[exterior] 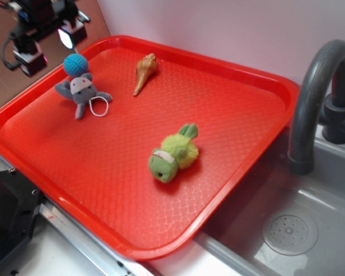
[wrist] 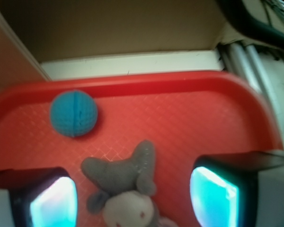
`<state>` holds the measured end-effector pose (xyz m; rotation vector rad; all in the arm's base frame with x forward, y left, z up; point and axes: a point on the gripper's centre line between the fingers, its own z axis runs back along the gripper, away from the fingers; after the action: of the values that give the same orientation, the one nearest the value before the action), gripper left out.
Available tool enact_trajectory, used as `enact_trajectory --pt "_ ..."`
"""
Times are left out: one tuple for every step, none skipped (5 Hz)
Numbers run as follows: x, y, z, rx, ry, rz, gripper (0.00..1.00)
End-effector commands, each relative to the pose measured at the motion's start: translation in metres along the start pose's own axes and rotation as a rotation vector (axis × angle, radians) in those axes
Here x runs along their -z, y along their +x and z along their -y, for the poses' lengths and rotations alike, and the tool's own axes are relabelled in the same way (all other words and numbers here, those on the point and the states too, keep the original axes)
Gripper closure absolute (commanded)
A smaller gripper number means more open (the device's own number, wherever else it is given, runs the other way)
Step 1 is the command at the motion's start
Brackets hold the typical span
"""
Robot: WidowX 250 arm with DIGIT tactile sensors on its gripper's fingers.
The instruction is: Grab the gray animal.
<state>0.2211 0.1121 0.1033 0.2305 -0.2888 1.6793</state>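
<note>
Gray animal [exterior: 80, 90]: lies at about 10 o'clock on the red tray [exterior: 230, 86], near the far-left corner, touching or just beside the blue ball [exterior: 75, 64] that sits at its 12 o'clock.
Long axis: in the exterior view the body runs roughly 12 to 6 o'clock, head toward the ball, limbs splayed to either side; the white string loop [exterior: 99, 107] trails off at its 4 o'clock.
Gripper [exterior: 52, 43]: spread wide, holding nothing, hanging above the tray's far-left rim, at about 11 o'clock from the toy.
Wrist view: the gray animal [wrist: 125, 191] shows low in the frame, between the two fingers [wrist: 213, 196], cut off at 6 o'clock; the ball [wrist: 74, 113] sits at 10 o'clock from it.
Deciding relation: the toy lies between the jaws but toward the camera side, so I judge the closing line crosses its body.
Risk: the ball is close enough to be nudged.
Other things: an orange shell-like toy [exterior: 145, 72] and a green plush [exterior: 173, 154] lie well apart.
</note>
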Motion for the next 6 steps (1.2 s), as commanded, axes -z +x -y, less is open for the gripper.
enact_trajectory --pt "0.021 -0.003 -0.003 0.031 -0.031 0.010 0.00" --pt "0.033 -0.014 -0.005 0.075 -0.019 0.018 0.00" --pt "0.045 -0.023 -0.002 0.083 -0.026 0.089 0.00" --pt "0.060 -0.028 -0.005 0.096 -0.006 0.105 0.00" --pt "0.071 -0.031 -0.010 0.116 -0.003 0.134 0.66" --pt "0.066 -0.029 -0.016 0.084 -0.031 0.128 1.00"
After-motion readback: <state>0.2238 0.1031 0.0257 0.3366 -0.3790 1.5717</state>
